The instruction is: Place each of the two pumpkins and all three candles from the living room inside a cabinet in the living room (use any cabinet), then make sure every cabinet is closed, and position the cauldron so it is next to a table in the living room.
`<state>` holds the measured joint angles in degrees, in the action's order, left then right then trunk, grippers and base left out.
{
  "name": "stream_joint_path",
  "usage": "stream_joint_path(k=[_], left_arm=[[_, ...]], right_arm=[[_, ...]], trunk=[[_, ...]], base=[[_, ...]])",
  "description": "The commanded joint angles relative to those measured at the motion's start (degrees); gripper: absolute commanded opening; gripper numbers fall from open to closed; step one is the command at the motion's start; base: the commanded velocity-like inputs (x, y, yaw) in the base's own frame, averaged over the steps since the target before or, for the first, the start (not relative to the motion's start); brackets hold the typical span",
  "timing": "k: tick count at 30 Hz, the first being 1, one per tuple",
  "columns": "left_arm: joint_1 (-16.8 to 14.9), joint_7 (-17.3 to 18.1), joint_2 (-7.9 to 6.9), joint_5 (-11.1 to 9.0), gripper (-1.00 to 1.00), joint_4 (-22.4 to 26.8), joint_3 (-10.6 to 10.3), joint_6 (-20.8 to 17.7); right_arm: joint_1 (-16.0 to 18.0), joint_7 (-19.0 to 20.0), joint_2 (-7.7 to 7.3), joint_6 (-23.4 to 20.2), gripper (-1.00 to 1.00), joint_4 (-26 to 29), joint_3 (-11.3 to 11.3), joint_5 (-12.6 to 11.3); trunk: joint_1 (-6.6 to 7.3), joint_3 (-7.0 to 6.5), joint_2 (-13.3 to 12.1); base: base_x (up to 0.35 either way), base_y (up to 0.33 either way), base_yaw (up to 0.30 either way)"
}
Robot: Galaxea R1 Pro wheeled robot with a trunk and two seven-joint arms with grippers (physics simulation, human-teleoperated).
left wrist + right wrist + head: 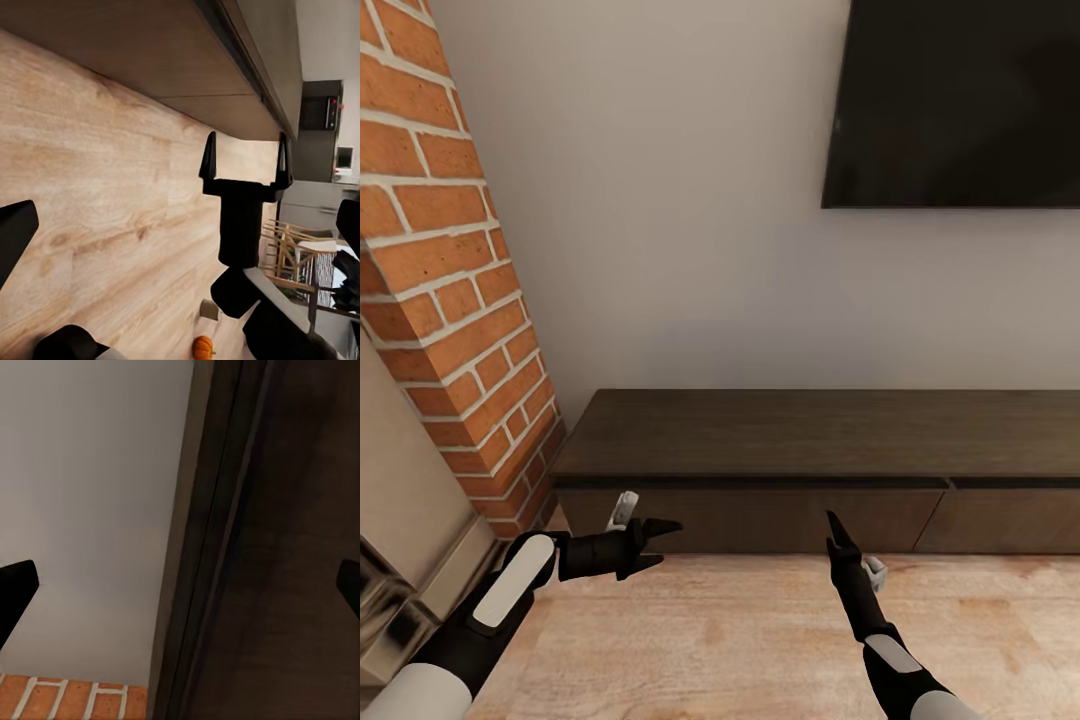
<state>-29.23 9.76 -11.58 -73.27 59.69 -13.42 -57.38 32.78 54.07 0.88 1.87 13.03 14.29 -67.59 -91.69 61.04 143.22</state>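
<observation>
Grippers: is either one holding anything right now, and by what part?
Nothing is held. The left gripper and the right gripper are both open and empty, in front of the closed cabinet. A pumpkin sits on the floor.

Ahead of me a pale grey wall (pixel 690 230) carries a black television (pixel 960 100) at upper right, a red brick pillar (pixel 450 300) rises at left, light wooden floorboards (pixel 760 640) run below, and far off stand pale wooden chairs (pixel 289 251) and a dark oven unit (pixel 319 127).
</observation>
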Motion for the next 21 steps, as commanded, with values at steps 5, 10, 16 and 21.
stream_joint_path(k=[5,10,16,21], left_arm=[[0.0,0.6,-0.17,0.4,1.0,0.0,-0.1,0.0],[0.0,0.6,-0.2,-0.6,1.0,0.0,-0.1,0.0],[0.0,0.6,-0.24,-1.0,1.0,0.0,-0.1,0.0],[0.0,0.6,-0.28,-1.3,1.0,0.0,-0.1,0.0]], right_arm=[[0.0,1.1,-0.01,0.1,1.0,0.0,-0.2,-0.7],[0.0,1.3,-0.04,0.2,1.0,0.0,-0.2,-2.5],[0.0,1.3,-0.08,0.2,1.0,-0.1,-0.2,-2.9],[0.0,1.3,-0.09,0.2,1.0,-0.1,-0.2,-3.0]], trunk=[[-0.09,0.94,0.1],[-0.22,2.04,0.1],[-0.37,3.37,0.2],[-0.5,4.48,0.3]], base=[[0.0,0.0,0.0],[0.0,0.0,0.0],[0.0,0.0,0.0],[0.0,0.0,0.0]])
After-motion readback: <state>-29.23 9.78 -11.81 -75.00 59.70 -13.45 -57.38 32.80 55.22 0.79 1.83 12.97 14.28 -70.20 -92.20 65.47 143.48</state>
